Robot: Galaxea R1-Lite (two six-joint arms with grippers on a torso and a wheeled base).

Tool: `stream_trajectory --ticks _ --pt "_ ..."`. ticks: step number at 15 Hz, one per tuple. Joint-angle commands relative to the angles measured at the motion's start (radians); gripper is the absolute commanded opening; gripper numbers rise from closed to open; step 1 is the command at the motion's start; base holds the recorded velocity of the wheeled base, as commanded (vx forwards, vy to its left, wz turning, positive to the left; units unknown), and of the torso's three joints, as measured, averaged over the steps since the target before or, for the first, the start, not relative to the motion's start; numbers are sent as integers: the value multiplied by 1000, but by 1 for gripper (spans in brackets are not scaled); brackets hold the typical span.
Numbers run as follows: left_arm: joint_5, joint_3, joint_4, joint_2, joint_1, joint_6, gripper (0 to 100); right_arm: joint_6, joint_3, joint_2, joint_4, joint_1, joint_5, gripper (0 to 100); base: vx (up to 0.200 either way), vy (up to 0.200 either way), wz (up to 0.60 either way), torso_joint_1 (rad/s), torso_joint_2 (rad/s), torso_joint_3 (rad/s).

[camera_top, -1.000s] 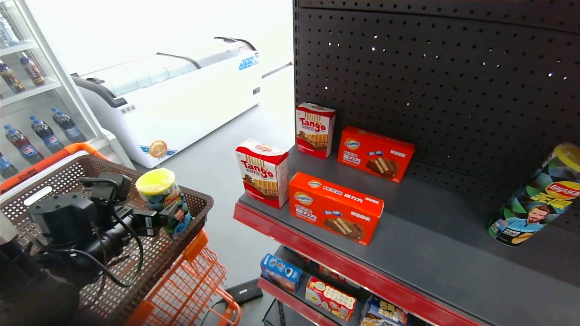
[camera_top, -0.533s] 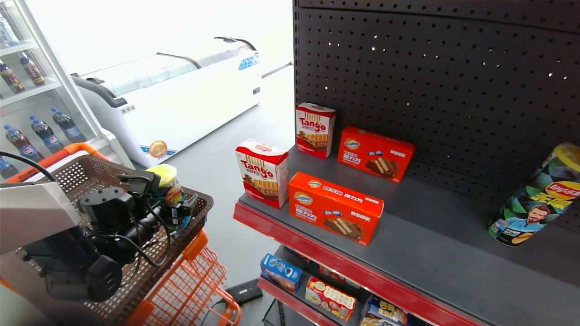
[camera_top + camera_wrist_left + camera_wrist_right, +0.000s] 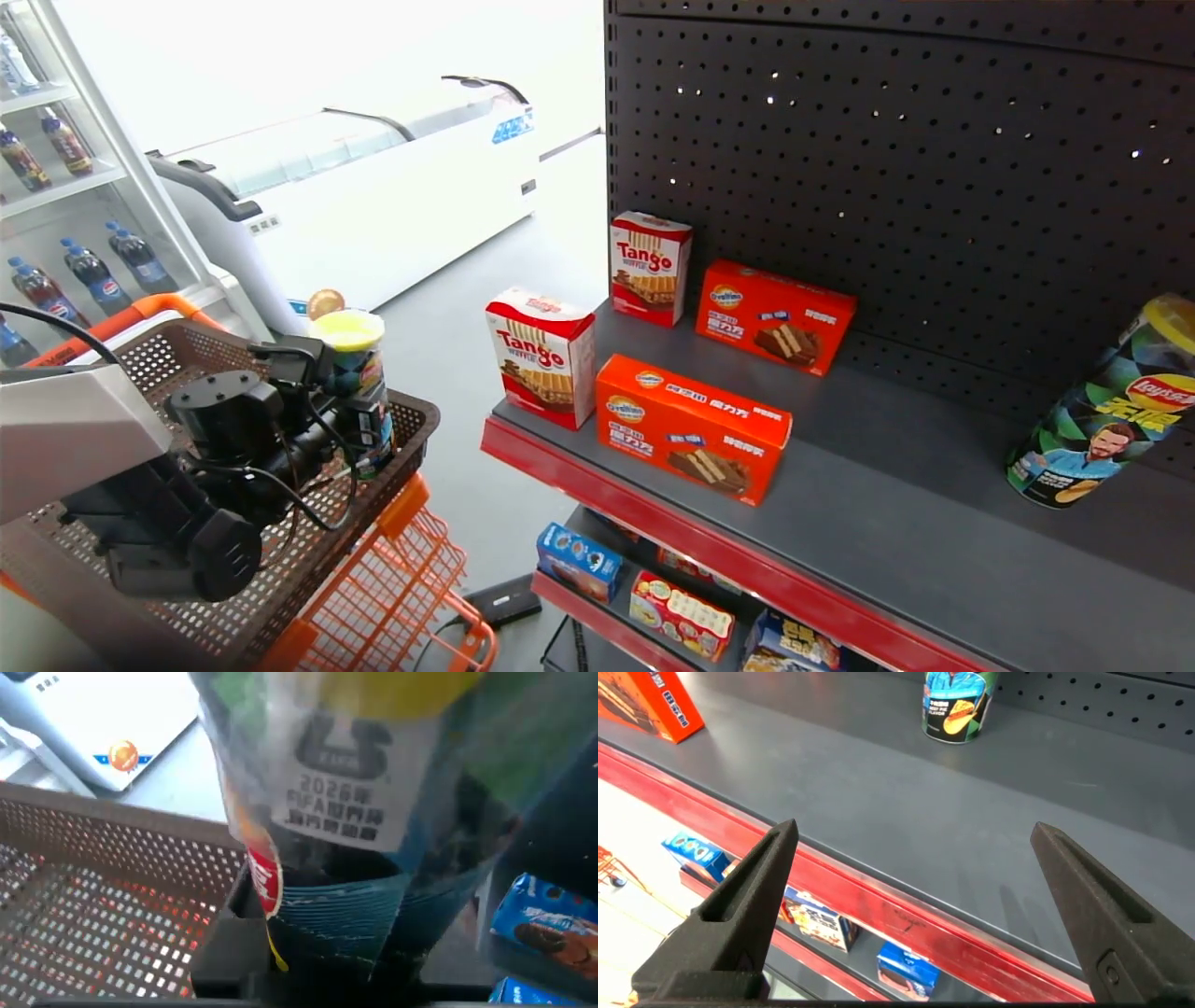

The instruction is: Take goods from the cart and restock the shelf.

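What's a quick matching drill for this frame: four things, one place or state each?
Things:
1. held can
2. shelf can
3. front orange box
4. right end effector

Places or states:
A. open, above the shelf
B. right end of the shelf, by the pegboard
C. in the left end effector, above the cart
D. at the shelf's front edge, beside a wafer box

Pairs: 1-C, 2-B, 3-D, 4-A
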Motion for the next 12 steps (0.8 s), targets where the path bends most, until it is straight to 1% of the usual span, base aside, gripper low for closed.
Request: stream_trajectory --ticks 1,2,3,4,6,7,8,9,10,11,12 --pt "0 0 21 -123 -1 2 0 0 0 1 -1 0 0 100 0 0 0 0 0 0" --pt "0 -9 123 -223 7 10 0 0 0 1 -1 0 0 100 0 0 0 0 0 0" --pt "-3 -7 199 -306 5 23 0 0 0 1 -1 0 0 100 0 0 0 0 0 0" --pt "-6 -9 291 -407 -4 25 0 0 0 1 -1 0 0 100 0 0 0 0 0 0" --pt "-3 -63 391 -536 -31 20 0 0 0 1 -1 0 0 100 0 0 0 0 0 0" --pt "-3 -70 408 -553 -39 19 0 0 0 1 -1 0 0 100 0 0 0 0 0 0" --pt "0 -84 481 -622 -99 14 0 0 0 1 1 0 0 100 0 0 0 0 0 0" --pt "2 -87 518 -645 -113 3 0 0 0 1 1 0 0 100 0 0 0 0 0 0" --pt "-9 -93 520 -648 -114 -7 0 0 0 1 -1 0 0 100 0 0 0 0 0 0" --pt "-34 -67 489 -648 -125 0 0 0 0 1 -1 0 0 100 0 0 0 0 0 0" --pt "-87 -9 463 -657 -199 -17 0 0 0 1 1 0 0 100 0 0 0 0 0 0"
